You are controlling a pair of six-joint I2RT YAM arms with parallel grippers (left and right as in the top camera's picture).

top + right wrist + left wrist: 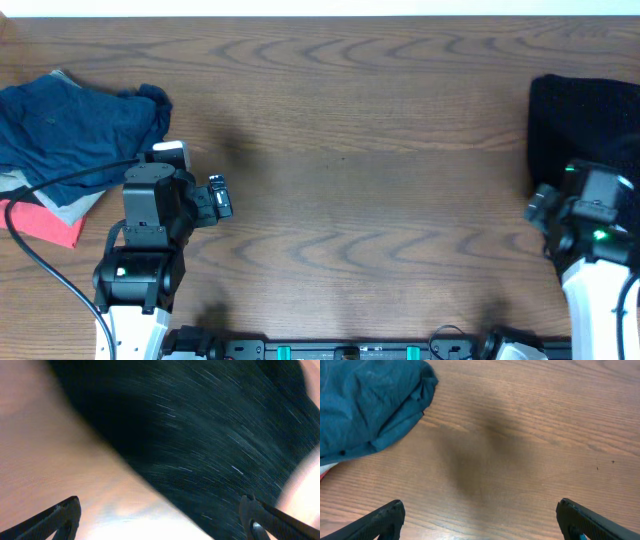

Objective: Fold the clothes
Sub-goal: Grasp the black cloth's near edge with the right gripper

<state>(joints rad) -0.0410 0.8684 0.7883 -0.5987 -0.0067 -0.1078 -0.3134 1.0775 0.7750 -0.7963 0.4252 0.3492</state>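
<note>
A crumpled dark blue garment (70,125) lies at the table's left edge on top of grey and red clothes (45,225); it also fills the upper left of the left wrist view (365,402). A black garment (585,125) lies folded at the right edge and fills the right wrist view (215,435). My left gripper (479,517) is open and empty over bare wood, right of the blue garment. My right gripper (160,520) is open and empty, well above the left edge of the black garment.
The wooden table (350,170) spans the view between the two piles. A black cable (40,255) runs from the left arm across the red cloth. A black rail with the arm bases (350,350) lines the front edge.
</note>
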